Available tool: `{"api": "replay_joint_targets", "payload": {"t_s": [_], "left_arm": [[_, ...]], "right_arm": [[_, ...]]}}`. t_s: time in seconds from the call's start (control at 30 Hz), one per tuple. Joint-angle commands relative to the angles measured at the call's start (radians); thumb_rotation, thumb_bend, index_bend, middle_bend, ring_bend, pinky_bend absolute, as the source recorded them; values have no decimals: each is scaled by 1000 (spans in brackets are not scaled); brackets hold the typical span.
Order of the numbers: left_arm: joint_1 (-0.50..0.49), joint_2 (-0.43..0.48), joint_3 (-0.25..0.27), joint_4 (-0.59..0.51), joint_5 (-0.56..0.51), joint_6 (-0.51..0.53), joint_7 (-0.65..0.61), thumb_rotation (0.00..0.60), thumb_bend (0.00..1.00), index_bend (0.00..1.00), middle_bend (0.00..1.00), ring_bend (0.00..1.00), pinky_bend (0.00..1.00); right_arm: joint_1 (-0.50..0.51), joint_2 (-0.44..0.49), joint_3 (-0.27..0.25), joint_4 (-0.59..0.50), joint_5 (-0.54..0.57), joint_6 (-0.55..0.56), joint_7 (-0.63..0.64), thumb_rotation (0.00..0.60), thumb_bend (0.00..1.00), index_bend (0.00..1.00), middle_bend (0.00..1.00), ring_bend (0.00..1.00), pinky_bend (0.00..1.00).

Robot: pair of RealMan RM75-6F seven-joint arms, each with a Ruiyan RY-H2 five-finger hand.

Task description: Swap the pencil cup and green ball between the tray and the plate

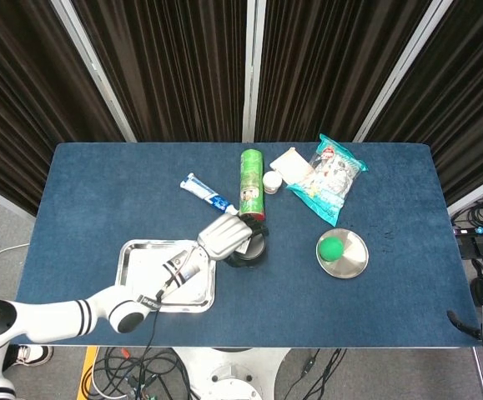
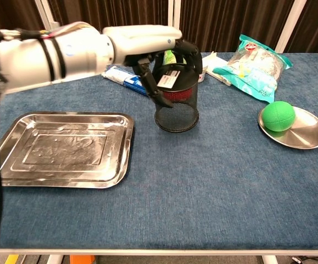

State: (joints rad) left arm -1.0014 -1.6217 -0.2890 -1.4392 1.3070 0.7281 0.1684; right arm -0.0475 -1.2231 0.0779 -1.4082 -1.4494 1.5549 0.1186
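Observation:
My left hand (image 1: 222, 235) (image 2: 148, 44) grips the black mesh pencil cup (image 1: 249, 248) (image 2: 176, 99) by its rim, upright, between the tray and the plate, at or just above the blue cloth. The steel tray (image 1: 141, 267) (image 2: 60, 148) lies bare at the front left. The green ball (image 1: 331, 247) (image 2: 278, 115) sits on the round steel plate (image 1: 354, 260) (image 2: 304, 137) at the right. A white part of my right arm shows at the head view's lower right corner, with the right hand's black fingers beside it.
A green can with a red lid (image 1: 252, 185) (image 2: 176, 66) lies just behind the cup. A toothpaste tube (image 1: 208, 197) (image 2: 127, 80), a small white jar (image 2: 197, 69) and a snack bag (image 1: 328, 178) (image 2: 255, 67) lie along the back.

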Motion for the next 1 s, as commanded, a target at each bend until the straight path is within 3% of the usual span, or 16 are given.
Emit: {"api": "replay_joint_targets", "payload": {"t_s": [0.03,0.33,0.5,0.7,1.0], "left_arm": [[-27,-33,6,52,-29,-22,9,600,246,359,368,264,533],[-66,-91,9,148,-35,-4,-7,600,245,355,352,256,530],[-66,-91,21,157,-28,7,-30,600,228,292,264,167,449],[-69,-62,38,131,-28,4,-17,600,157,186,140,70,317],[-31,28,53,15,-54,56,30,600,150,163,129,58,310]], "right_arm": [[-2,0,0,3,2,0,4,600,68,0,0,0,0],[-2,-13,-1,25,10,-14,21,600,68,0,0,0,0],[-2,-17,0,33,10,-15,25,600,68,0,0,0,0],[-2,-18,2,33,5,-9,24,600,69,0,0,0,0],[6,-13,5,25,-6,-8,18,600,68,0,0,0,0]]}}
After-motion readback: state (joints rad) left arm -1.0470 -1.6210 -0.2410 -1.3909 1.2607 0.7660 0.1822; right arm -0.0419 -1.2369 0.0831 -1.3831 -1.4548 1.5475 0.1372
